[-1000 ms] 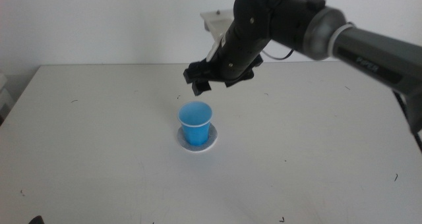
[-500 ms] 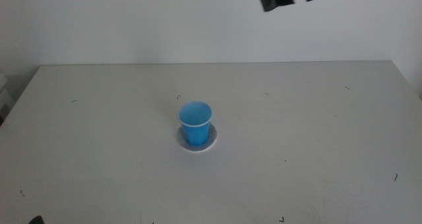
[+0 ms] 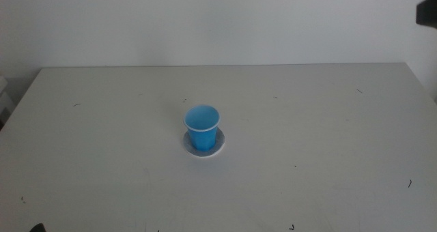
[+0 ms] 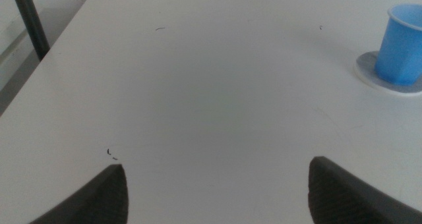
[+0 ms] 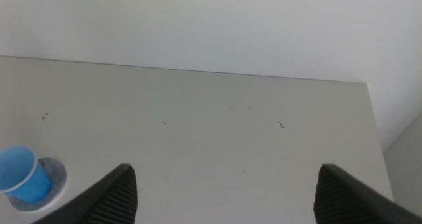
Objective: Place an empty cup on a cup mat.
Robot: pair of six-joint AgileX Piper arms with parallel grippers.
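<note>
The blue cup [image 3: 202, 127] stands upright and empty on the round grey cup mat [image 3: 220, 144] near the middle of the table. No gripper touches it. My right gripper is high and far off to the right; only a dark bit of it [image 3: 427, 12] shows at the middle view's right edge. In the right wrist view its jaws [image 5: 227, 197] are wide apart and empty, with the cup [image 5: 23, 174] and mat [image 5: 57, 173] far below. My left gripper [image 4: 217, 191] waits open and empty near the table's front left, with the cup [image 4: 402, 46] and mat [image 4: 366, 64] well away from it.
The white table [image 3: 328, 123] carries only small dark specks. A white wall stands behind it. A black pole [image 4: 30, 23] stands beside the table's left edge in the left wrist view.
My right arm has risen from just above the cup and pulled away up and to the right, almost out of the middle view. The cup stays on the mat.
</note>
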